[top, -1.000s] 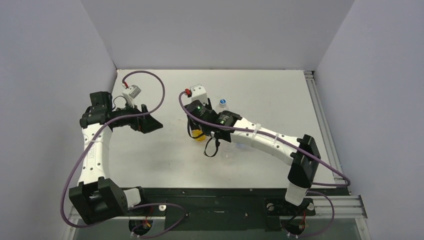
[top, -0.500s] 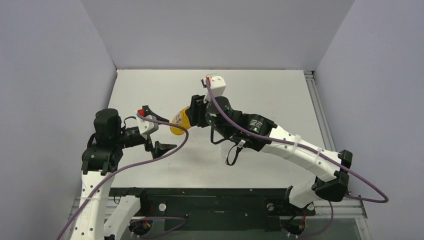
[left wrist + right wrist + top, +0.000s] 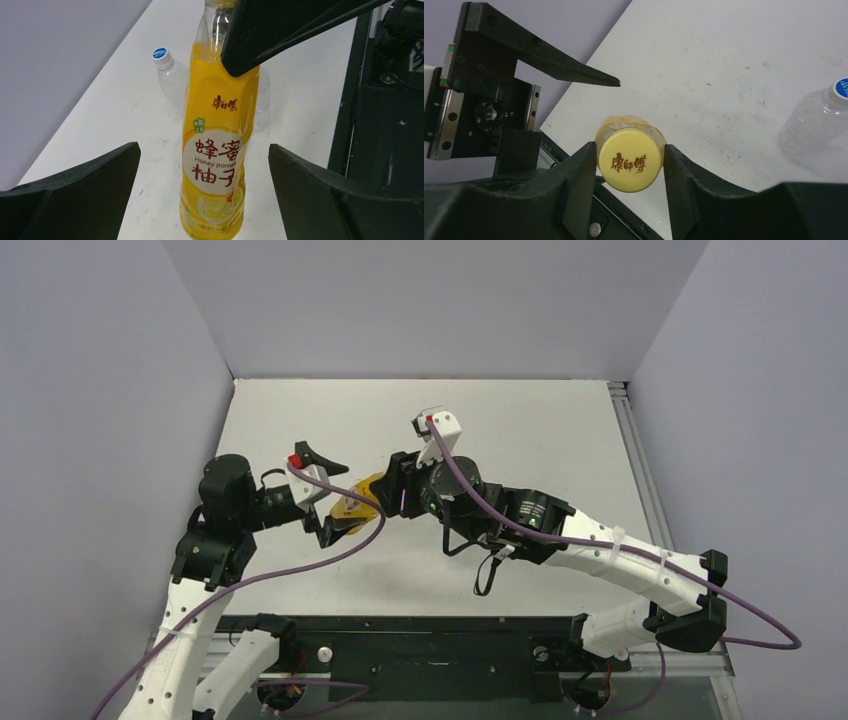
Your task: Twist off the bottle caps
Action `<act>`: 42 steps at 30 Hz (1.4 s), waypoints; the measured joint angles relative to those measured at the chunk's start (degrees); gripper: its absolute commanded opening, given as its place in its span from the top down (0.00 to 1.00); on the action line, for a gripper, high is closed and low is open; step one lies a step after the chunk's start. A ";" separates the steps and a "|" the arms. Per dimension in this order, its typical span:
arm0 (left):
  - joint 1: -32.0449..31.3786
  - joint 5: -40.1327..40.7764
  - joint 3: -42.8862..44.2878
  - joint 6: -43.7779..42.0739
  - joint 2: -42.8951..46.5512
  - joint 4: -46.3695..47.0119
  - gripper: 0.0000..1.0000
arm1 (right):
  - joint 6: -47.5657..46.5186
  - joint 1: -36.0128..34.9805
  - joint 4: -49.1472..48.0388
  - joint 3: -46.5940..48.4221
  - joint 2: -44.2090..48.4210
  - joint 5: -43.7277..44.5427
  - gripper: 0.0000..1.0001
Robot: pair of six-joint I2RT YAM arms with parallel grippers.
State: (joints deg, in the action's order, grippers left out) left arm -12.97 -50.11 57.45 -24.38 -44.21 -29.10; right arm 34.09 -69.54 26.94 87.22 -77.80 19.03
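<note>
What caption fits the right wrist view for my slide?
Right gripper shut on the yellow cap; left gripper's finger above, clear bottle on table.

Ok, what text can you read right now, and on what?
"康師傅": top of the yellow cap.
"康師傅": label of the yellow bottle.
"蜂蜜柚子": same label, large characters.
"Honey pomel": same label, end curving out of sight.
Green badge on that label: too small to read.
Print on the blue cap: too blurred.
</note>
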 measured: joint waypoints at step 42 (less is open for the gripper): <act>-11.98 16.98 -4.28 18.82 2.80 7.63 0.89 | -0.63 -3.28 0.83 15.63 -8.04 13.11 0.51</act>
State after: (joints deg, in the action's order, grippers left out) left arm -24.95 -33.12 53.17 -5.56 -41.41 -21.47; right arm 33.45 -72.82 27.77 102.85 -85.84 32.14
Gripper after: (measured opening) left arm 0.441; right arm 0.504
